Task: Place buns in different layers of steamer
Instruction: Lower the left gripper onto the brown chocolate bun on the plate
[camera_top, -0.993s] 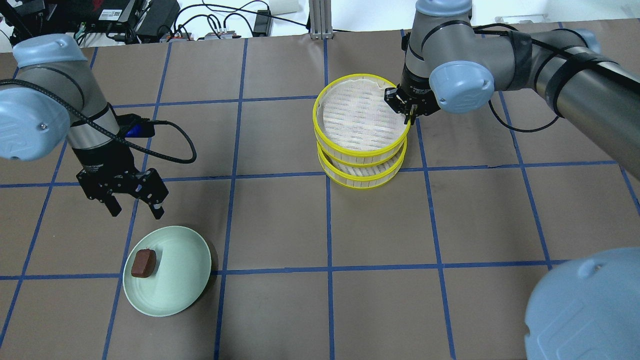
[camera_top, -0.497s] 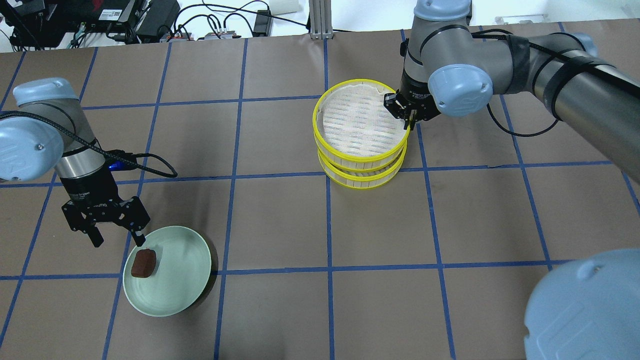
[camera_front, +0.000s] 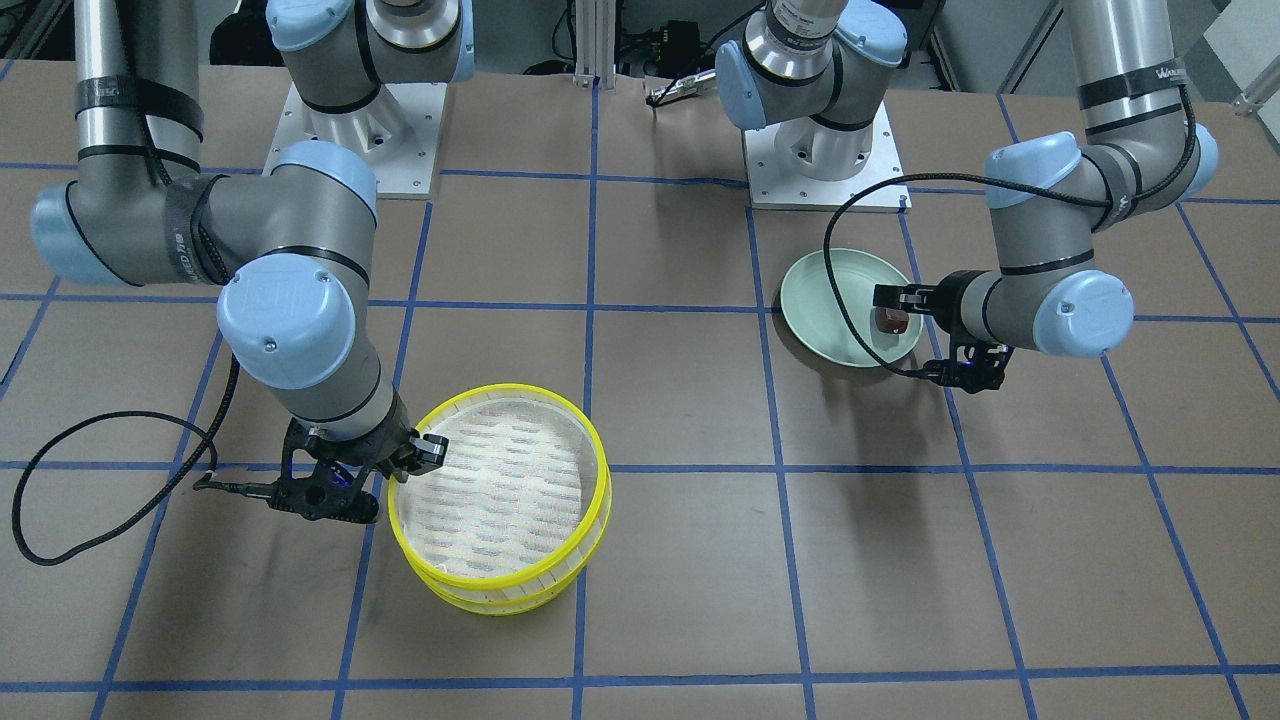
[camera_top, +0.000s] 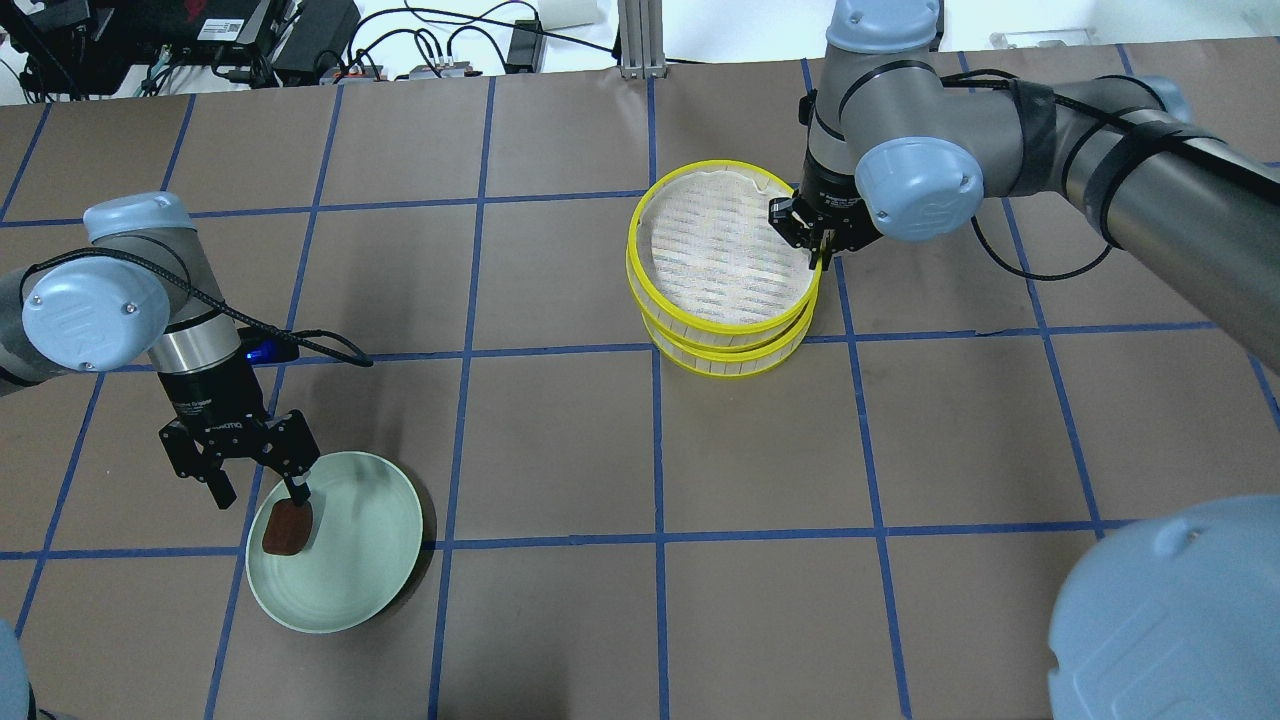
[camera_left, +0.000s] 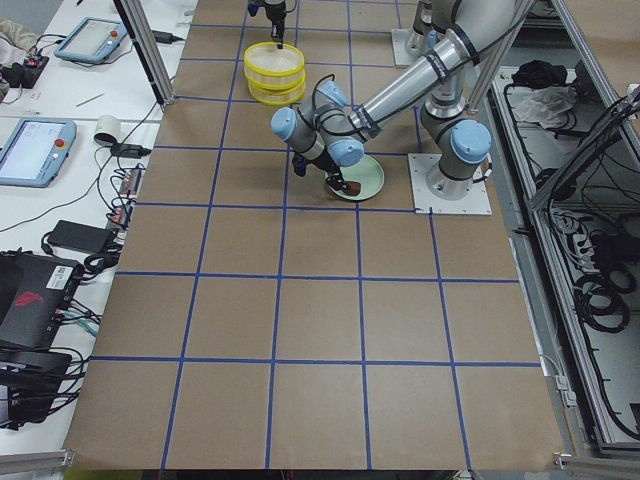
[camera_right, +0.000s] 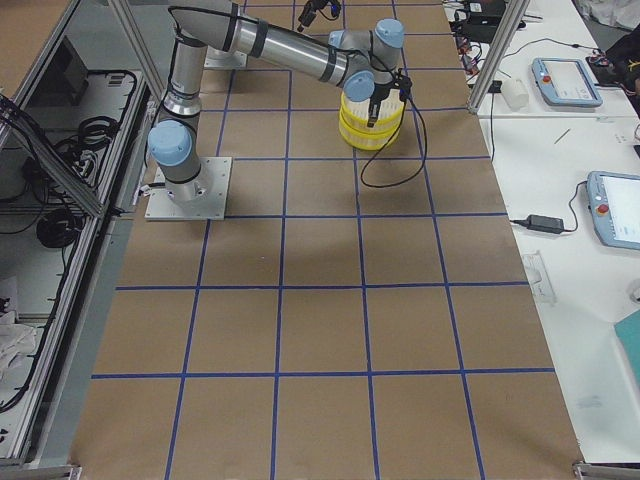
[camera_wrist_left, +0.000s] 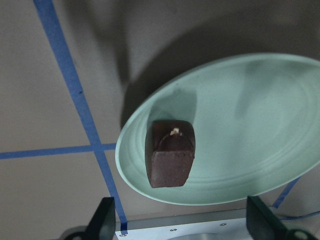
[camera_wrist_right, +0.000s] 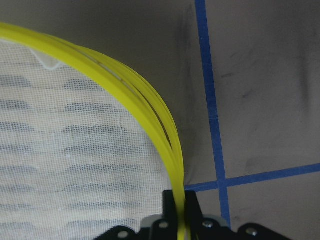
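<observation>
You have at least one bun left to load. The dark reddish-brown rectangular bun (camera_top: 287, 527) lies on the pale green plate (camera_top: 360, 560), just below your wide-open left gripper (camera_top: 262, 497), apparently untouched. The right gripper (camera_top: 822, 248) pinches the rim of the empty upper layer (camera_top: 720, 322) of the round yellow-rimmed steamer (camera_top: 715, 365). The cream bun isn't visible.
</observation>
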